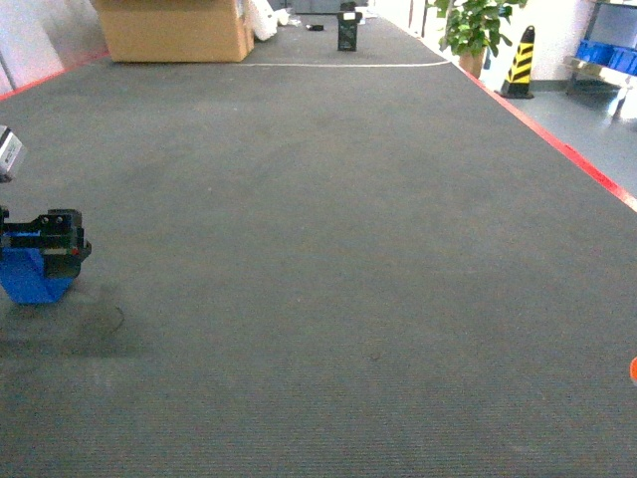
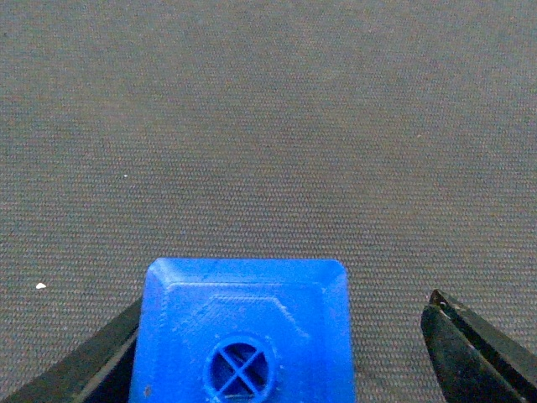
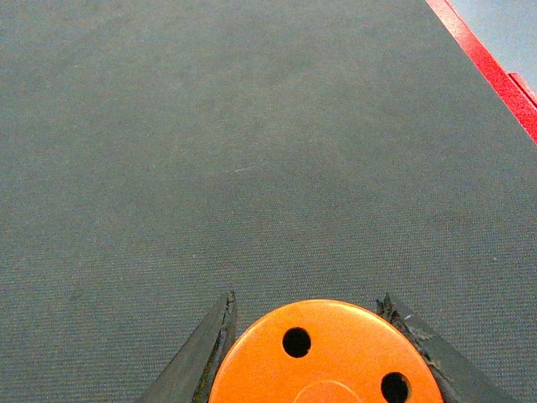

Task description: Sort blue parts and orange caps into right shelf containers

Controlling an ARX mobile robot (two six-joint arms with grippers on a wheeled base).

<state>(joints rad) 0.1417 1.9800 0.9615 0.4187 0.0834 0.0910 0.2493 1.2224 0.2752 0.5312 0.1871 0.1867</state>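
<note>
A blue part [image 2: 243, 336] with a round crossed hole in its top rests on the grey carpet. My left gripper [image 2: 285, 300] straddles it and is open. One finger lies against the part's left side, and carpet shows between the part and the other finger [image 2: 470, 353]. In the head view this gripper [image 1: 48, 239] sits over the blue part [image 1: 35, 281] at the far left edge. My right gripper [image 3: 307, 297] is shut on an orange cap [image 3: 327, 357], a finger tight on each side. Only a sliver of the cap [image 1: 633, 370] shows in the head view. Blue shelf containers [image 1: 605, 52] stand far off at the top right.
Grey carpet stretches ahead, bordered by a red line [image 1: 557, 144] on the right. Far back are a cardboard box [image 1: 174, 30], a black device [image 1: 346, 30], a potted plant [image 1: 476, 25] and a yellow-black cone [image 1: 520, 62].
</note>
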